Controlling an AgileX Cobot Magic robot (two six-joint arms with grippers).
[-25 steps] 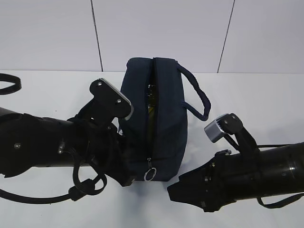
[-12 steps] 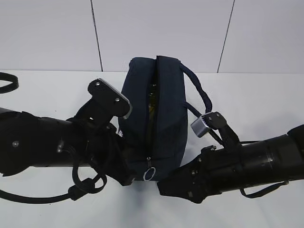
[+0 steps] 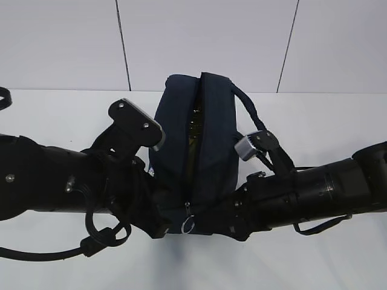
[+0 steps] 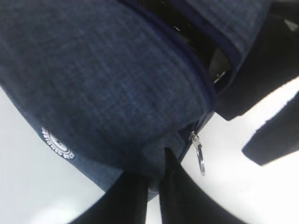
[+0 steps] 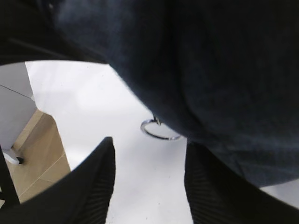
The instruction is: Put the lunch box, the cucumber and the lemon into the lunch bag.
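The dark navy lunch bag point(image 3: 202, 151) stands upright mid-table, its top zipper partly open. A glossy dark green surface in the slit looks like the cucumber point(image 3: 193, 128). The lunch box and the lemon are hidden. My left gripper point(image 4: 156, 170) is shut on a fold of fabric at the bag's near lower corner, beside the white logo point(image 4: 58, 143). The metal ring pull point(image 4: 200, 158) hangs just right of it. My right gripper point(image 5: 150, 148) is open at the same end, low over the table. The ring pull point(image 5: 160, 131) lies just ahead of its fingertips, and its right finger point(image 5: 219, 186) is against the bag.
One looped handle point(image 3: 249, 110) droops over the bag's right side above the right arm. A black cable loop point(image 3: 3, 95) lies at the far left edge. The right wrist view shows the table's edge with floor point(image 5: 39, 149) beyond it on the left. Both arms crowd the bag's near end.
The right arm has swung left from open table to the bag's near end, by the ring pull. The left gripper's jaws have closed on the fabric. The bag has leaned slightly.
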